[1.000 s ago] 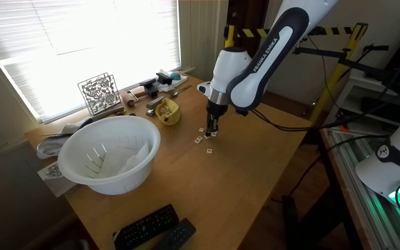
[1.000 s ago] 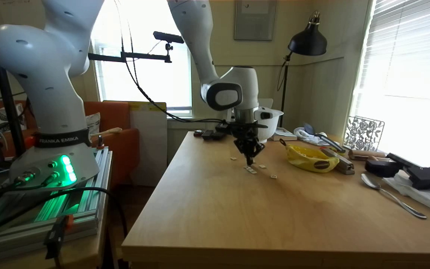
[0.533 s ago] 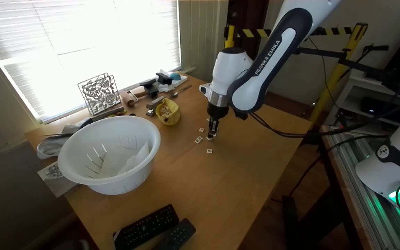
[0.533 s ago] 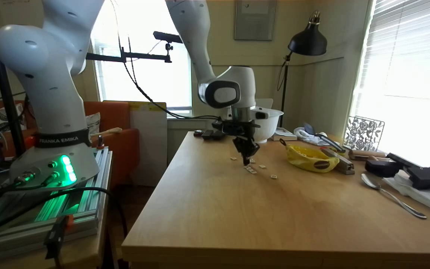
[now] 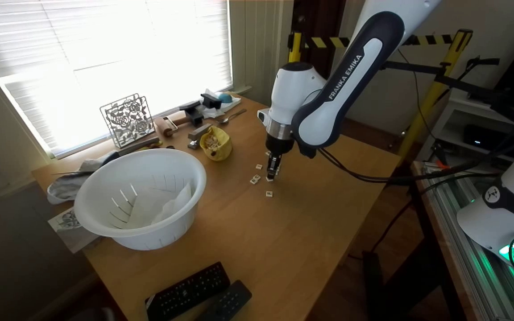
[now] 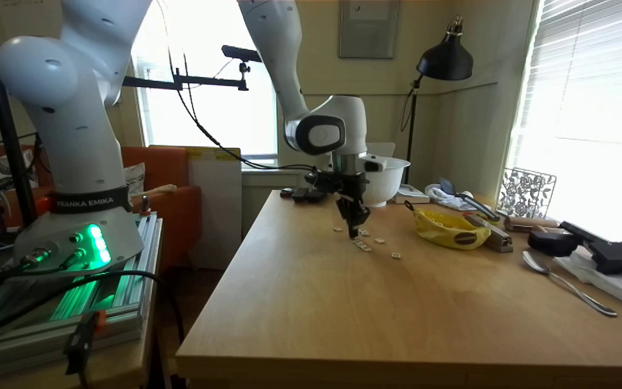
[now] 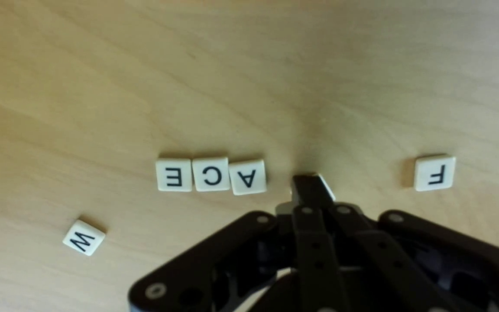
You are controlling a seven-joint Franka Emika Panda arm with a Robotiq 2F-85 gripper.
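My gripper [image 7: 312, 187] points down at the wooden tabletop [image 6: 397, 313], jaws shut. Directly beneath its fingertips lies a white letter tile [image 7: 327, 187]; only its edge shows and its letter is hidden. Nothing appears gripped. In the wrist view, left of the tips, three tiles form a row: E [image 7: 173, 175], C [image 7: 211, 174] and a slightly turned A [image 7: 248, 177]. An F tile [image 7: 435, 173] lies apart at right, and a tilted M or W tile [image 7: 84, 237] at lower left. Both exterior views show the gripper [image 5: 271, 177] low over the scattered tiles.
A yellow banana-shaped pouch [image 6: 440, 229] holding more tiles stands near the gripper, with a stapler [image 6: 492, 233] beside it. A large white colander [image 5: 154, 240] and black remotes [image 5: 190, 290] are also on the table. A spoon [image 6: 565, 282] lies near the window side.
Still shut, my gripper has shifted a little, toward the camera in an exterior view and leftward in an exterior view facing the arm's base. The tile beneath appears to have slid along with it.
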